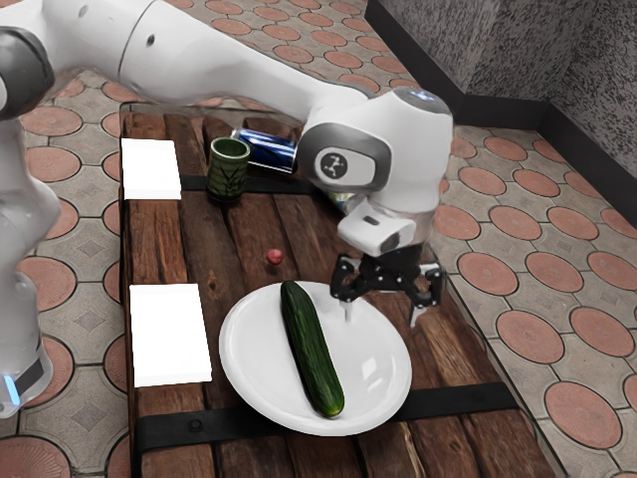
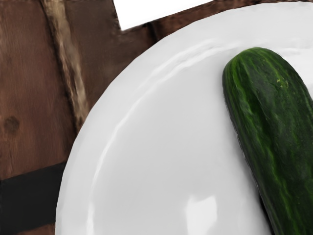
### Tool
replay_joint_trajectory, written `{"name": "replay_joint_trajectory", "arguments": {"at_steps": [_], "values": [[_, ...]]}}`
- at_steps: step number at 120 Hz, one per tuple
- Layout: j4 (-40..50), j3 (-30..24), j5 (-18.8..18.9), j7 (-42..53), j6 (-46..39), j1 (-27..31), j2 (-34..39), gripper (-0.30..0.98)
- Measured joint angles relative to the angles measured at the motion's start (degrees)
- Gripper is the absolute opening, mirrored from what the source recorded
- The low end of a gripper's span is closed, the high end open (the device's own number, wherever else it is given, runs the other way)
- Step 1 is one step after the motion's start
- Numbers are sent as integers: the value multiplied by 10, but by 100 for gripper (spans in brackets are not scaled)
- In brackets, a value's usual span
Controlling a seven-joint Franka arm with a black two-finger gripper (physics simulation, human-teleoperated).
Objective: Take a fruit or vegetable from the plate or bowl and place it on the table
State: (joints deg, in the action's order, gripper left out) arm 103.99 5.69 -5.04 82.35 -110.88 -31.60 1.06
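"One cucumber [image 1: 312,349], lying on the plate [image 1: 373,370]. In the exterior view, where's the gripper [image 1: 382,314]?"

"Above the plate's edge on the exterior view's right, apart from the cucumber. Its fingers stand wide, nothing between them."

"How will it handle, do you think?"

"Firm, with fair weight along its length. I'd take it across the middle, one finger to each long side. Held near an end, it could sag and swivel."

"And the wrist view?"

"There, a blunt end [image 2: 259,66] rests on the plate, the skin faintly ridged. I'd guess it's rather slick, and so round a body may roll if one finger meets it first."

"So square up across it before closing?"

"Yes, and low enough to reach past its widest part without scraping the plate. A steady squeeze should suit; it's stiff, not fragile, though too much might bruise the skin. Then lay it level on the table [image 1: 209,249]."
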Motion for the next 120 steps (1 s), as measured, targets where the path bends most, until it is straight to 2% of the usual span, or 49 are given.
{"name": "replay_joint_trajectory", "arguments": {"at_steps": [11,25,120], "values": [[79,3,-7,3,6,-28,52,69],[129,7,-21,5,11,23,66,69],[181,6,-44,11,-36,23,49,68]]}}
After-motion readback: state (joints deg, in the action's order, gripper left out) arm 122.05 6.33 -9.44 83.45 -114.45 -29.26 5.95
